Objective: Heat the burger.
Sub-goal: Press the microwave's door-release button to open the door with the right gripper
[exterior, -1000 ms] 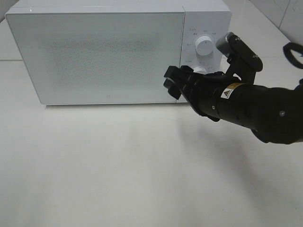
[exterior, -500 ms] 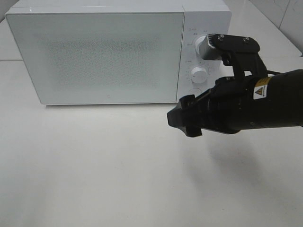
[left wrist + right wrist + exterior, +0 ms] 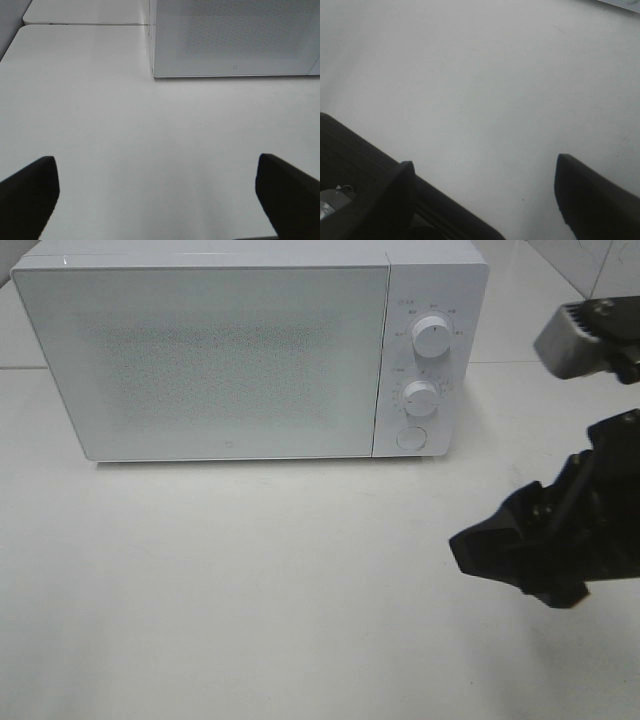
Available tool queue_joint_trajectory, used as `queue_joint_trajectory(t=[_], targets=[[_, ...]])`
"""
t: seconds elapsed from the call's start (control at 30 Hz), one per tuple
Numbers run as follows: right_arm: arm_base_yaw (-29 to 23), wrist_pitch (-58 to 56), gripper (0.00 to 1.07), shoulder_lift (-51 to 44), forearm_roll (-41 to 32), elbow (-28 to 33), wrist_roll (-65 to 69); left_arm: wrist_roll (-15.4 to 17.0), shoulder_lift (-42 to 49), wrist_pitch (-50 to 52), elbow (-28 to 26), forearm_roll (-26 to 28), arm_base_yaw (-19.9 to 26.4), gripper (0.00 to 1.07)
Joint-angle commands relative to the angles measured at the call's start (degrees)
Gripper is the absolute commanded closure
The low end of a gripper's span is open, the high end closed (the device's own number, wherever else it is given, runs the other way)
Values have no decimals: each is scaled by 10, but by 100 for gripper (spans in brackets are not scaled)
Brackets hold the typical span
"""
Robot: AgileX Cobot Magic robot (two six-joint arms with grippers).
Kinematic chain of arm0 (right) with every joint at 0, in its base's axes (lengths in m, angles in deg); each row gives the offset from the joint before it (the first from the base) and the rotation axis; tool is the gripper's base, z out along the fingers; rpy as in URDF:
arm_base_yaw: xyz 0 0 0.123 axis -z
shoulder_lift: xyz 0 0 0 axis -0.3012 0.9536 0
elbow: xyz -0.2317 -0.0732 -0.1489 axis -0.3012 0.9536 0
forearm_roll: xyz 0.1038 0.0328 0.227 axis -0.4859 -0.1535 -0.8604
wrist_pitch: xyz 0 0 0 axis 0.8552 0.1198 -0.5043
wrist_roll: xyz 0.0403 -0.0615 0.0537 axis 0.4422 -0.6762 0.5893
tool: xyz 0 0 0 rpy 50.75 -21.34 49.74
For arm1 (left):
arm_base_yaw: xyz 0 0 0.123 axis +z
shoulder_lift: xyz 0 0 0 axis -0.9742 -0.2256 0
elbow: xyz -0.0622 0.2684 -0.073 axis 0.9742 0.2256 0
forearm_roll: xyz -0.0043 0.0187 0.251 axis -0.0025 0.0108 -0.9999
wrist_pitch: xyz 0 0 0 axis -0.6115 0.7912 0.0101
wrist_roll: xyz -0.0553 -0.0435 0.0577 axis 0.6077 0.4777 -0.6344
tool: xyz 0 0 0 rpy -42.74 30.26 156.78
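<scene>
Burger unseen, maybe behind shut door (image 3: 200, 350) of white boxy microwave (image 3: 440, 275); can't tell. R black gripper (image 3: 482, 200) partly open, L black gripper (image 3: 155, 170) wide, both empty. Risk: lower round white knob (image 3: 421, 397) under-turned, no heating.

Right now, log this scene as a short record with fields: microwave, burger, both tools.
microwave: white, at the back of the table, door closed
controls: upper knob, lower knob, round button, right of the door
burger: not in view
left tool: open, empty, over bare table
right tool: open, empty, above the table, front-right of the microwave
</scene>
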Motion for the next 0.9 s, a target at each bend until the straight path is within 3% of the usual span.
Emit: queue_joint_trajectory(t=[0.03,0.43,0.57,0.67,0.9], targets=[[2,-78,33,-70,6,-1,-11,2,10,7,1,0,2,6],[2,-197,33,-273,6,-1,-11,2,10,7,1,0,2,6],[2,-197,33,-299,5,-1,-11,2,10,7,1,0,2,6],[22,-203,32,-321,2,-1,-11,2,10,7,1,0,2,6],[130,-236,32,-375,4,-1,-46,2,10,7,1,0,2,6]])
